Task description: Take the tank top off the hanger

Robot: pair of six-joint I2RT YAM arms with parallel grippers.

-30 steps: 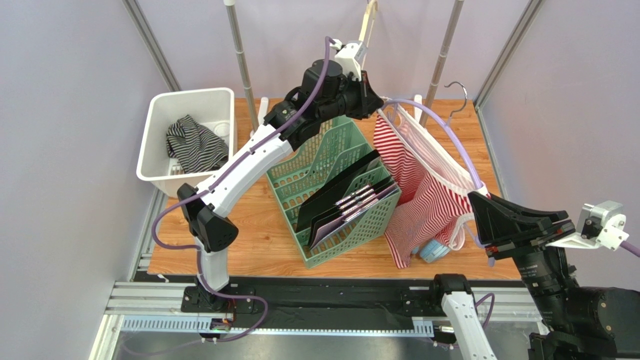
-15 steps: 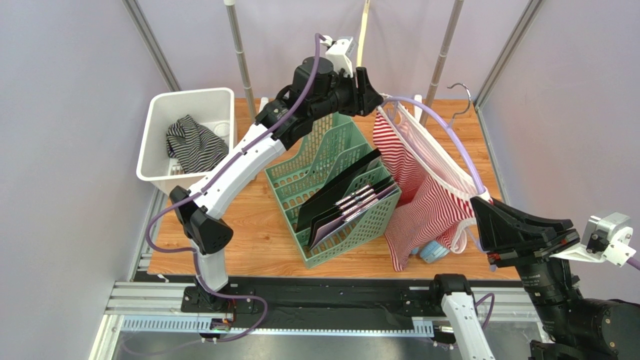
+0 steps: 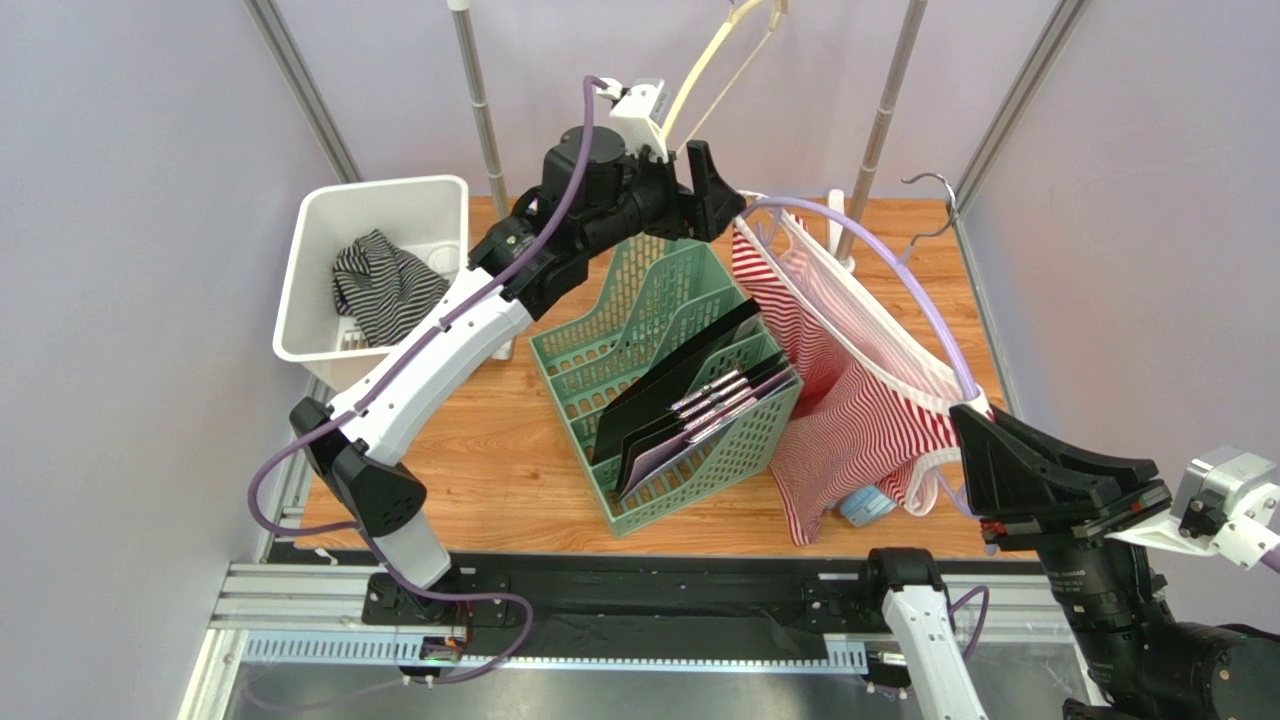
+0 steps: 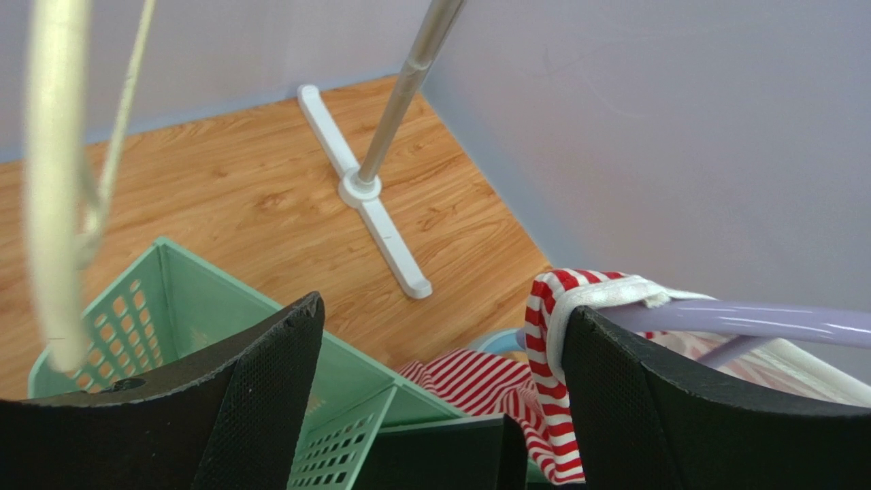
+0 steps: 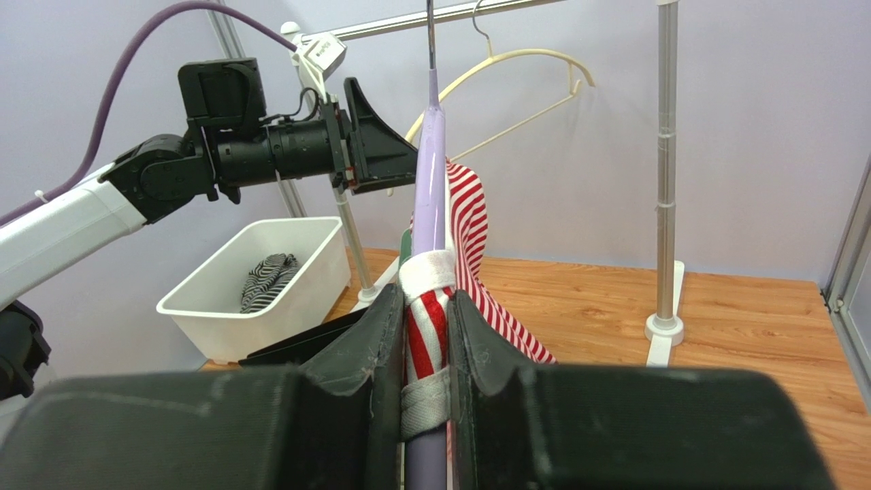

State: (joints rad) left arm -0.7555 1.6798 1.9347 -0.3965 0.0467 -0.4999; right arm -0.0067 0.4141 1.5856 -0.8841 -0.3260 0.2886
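Top external view: well left of the green rack (image 3: 661, 315) stands a white bin (image 3: 301, 258) on the wooden table (image 3: 511, 450), with a dark striped cloth (image 3: 388, 285) lying in it. The left arm rises from the table's near edge, left of the rack, and reaches over the rack's far left corner. The left gripper (image 3: 718, 192) hangs above the rack's far edge and points right. In the left wrist view this gripper (image 4: 440, 311) is spread wide with nothing between its jaws. One finger (image 4: 665, 408) sits just beside the strap of the tank top (image 4: 547, 337) where it loops over the end of the hanger (image 4: 757, 319).

Black folders (image 3: 684, 393) lean in the rack's slots. Above and behind the rack, a cream hanger (image 3: 721, 60) hangs bare.

Just right of the rack, the red-and-white striped tank top (image 3: 857, 420) drapes from the purple hanger (image 3: 902, 278). The hanger slopes from above the rack's far right corner up to the near right. The cloth's lower edge reaches the table by the rack's near right corner, partly over a small blue thing (image 3: 867, 504).

Farther right of the rack, the right gripper (image 3: 969, 420) meets the hanger's higher end. The right wrist view shows this gripper (image 5: 424, 306) clenched on the hanger (image 5: 429, 153), with the tank top's (image 5: 470, 225) white-edged strap pinched in the grip.
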